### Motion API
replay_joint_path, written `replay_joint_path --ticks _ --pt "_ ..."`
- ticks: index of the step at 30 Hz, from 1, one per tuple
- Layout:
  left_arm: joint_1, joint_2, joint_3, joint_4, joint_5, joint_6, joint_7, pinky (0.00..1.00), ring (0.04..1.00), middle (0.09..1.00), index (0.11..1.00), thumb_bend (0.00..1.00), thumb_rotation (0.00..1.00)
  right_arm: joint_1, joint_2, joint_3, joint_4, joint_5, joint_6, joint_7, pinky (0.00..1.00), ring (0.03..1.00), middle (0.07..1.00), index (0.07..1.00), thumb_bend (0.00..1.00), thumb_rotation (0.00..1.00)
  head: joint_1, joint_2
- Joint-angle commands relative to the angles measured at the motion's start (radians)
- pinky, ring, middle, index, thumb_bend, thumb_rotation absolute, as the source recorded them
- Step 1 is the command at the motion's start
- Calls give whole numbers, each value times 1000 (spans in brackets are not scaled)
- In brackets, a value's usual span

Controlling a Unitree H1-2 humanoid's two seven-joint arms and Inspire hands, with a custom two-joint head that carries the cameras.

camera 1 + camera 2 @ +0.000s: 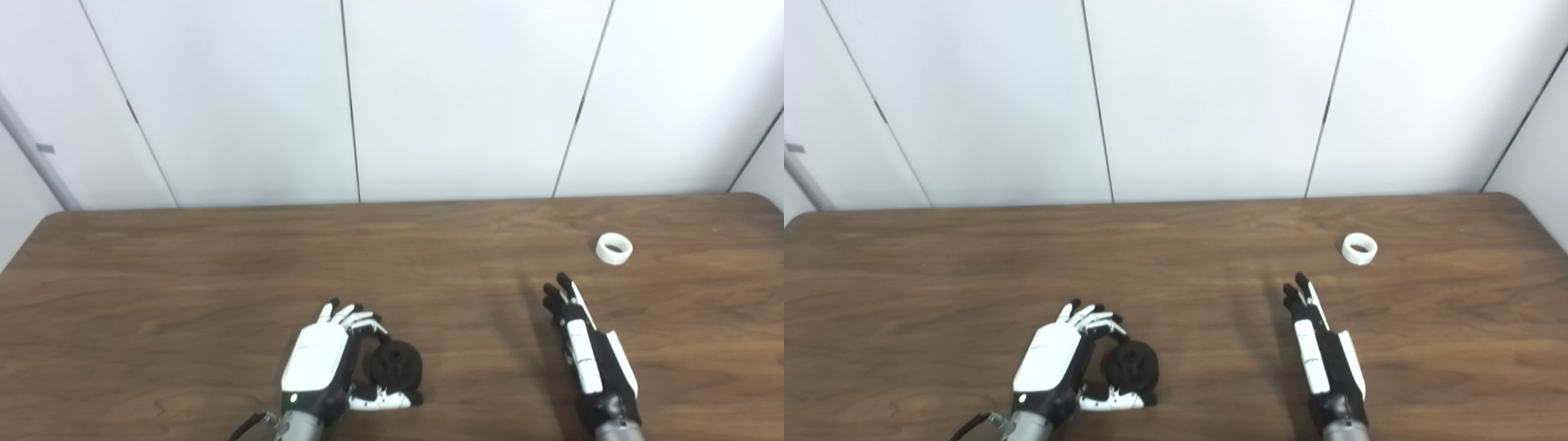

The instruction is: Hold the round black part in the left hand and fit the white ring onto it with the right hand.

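On the table in front of me: everything lies on one brown wood-grain tabletop (pixel 184 275), with white wall panels (pixel 465 98) behind its far edge.
My left hand (pixel 327 361): white-backed with black fingertips, near the front edge, left of centre; fingers curl over the top and the thumb lies under the round black plastic part (pixel 395 364), so I am cupping it, though I cannot tell how firmly.
My right hand (pixel 1323 349): near the front edge, right of centre, turned edge-on, fingers straight and close together pointing away from me, holding nothing.
Round black part: in my left hand's curl, low against the table, its face showing a raised hub.
Small white plastic ring (pixel 1360 248): lying flat on the table toward the far right, apart from my right fingertips, beyond them and to their right.
Writing: none I can read on either hand or part.
Difference between views: the left eye view shows a grey pole (pixel 33 153) at the left wall more fully.
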Motion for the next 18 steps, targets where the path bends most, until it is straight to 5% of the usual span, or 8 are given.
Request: replay_joint_path --ticks 1,11,18 --pt "6 3 -8 18 29 -3 -1 1000 889 784 483 524 54 -27 -7 -7 -45 2 -9 7 1000 949 939 967 574 1000 -2 2" --pt "-1 1 -13 49 26 -9 23 1000 888 784 483 525 55 -62 -37 -37 -55 -52 -17 -21 890 917 923 914 578 708 -27 13" --pt "-5 11 -6 52 18 -17 19 1000 889 787 484 525 55 -149 -113 -84 -57 -192 60 -46 859 901 900 877 654 565 -67 19"
